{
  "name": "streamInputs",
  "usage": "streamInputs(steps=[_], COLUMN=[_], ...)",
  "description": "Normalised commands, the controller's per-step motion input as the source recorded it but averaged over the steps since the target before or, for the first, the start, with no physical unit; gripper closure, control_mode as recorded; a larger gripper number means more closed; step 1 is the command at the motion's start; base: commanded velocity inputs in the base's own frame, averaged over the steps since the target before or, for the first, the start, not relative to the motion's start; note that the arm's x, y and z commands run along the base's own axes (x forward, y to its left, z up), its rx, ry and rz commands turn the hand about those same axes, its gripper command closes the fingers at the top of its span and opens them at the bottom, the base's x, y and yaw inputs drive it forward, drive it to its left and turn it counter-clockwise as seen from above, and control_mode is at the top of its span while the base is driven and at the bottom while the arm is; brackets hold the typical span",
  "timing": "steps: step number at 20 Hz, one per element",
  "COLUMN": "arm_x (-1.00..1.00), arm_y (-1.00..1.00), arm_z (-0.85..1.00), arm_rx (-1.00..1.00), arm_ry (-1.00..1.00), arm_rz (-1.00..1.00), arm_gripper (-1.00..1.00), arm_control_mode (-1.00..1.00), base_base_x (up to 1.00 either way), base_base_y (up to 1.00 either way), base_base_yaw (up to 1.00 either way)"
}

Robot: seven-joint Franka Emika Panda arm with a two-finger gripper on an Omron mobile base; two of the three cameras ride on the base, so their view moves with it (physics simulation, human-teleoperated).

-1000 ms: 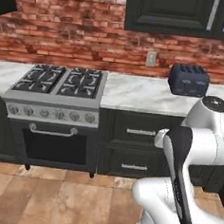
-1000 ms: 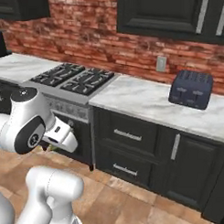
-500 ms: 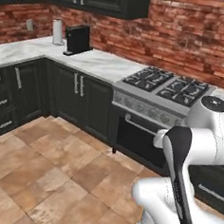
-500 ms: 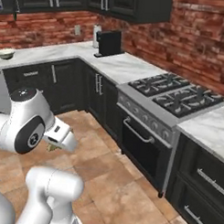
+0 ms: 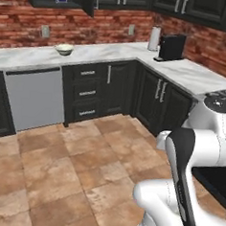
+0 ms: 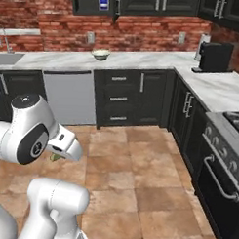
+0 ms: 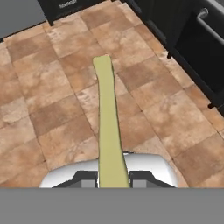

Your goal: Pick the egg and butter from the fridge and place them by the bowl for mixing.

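The gripper (image 7: 113, 179) is clamped on a long, pale yellow stick of butter (image 7: 108, 127), and the two dark finger tips (image 7: 85, 178) press its near end from either side. The stick juts straight out past the fingers, so most of its length hangs free above the brown floor tiles (image 7: 48, 109). In the right base view a bit of greenish-yellow (image 6: 55, 157) peeps out under the white hand, low and close to the robot's body.

I would guess the butter is light but soft. A hard squeeze would dent it, and its surface is likely greasy, so it could slide. Held at one end, the long free part may droop or swing when the base turns. A grip nearer the middle would be steadier, though this hold seems good enough for a gentle carry.

The bowl (image 5: 64, 49) sits far off on the marble counter (image 5: 23, 57), against the brick wall and above the grey dishwasher front (image 5: 32, 99). The same bowl (image 6: 100, 54) stands on the far counter in the right base view. Butter and bowl are well apart, with open floor between them.
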Motion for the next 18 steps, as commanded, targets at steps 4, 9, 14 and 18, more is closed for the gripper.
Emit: streamInputs(steps=[4,9,14,18], arm_x=[0.00,0.00,0.00,0.00], arm_y=[0.00,0.00,0.00,0.00], arm_z=[0.00,0.00,0.00,0.00], arm_rx=[0.00,0.00,0.00,0.00], arm_ry=[0.00,0.00,0.00,0.00], arm_rz=[0.00,0.00,0.00,0.00], arm_gripper=[1.00,1.00,1.00,1.00], arm_control_mode=[1.00,1.00,1.00,1.00], base_base_x=[0.51,0.53,0.80,0.97], base_base_y=[0.15,0.02,0.22,0.51], base_base_yaw=[0.44,0.22,0.08,0.19])
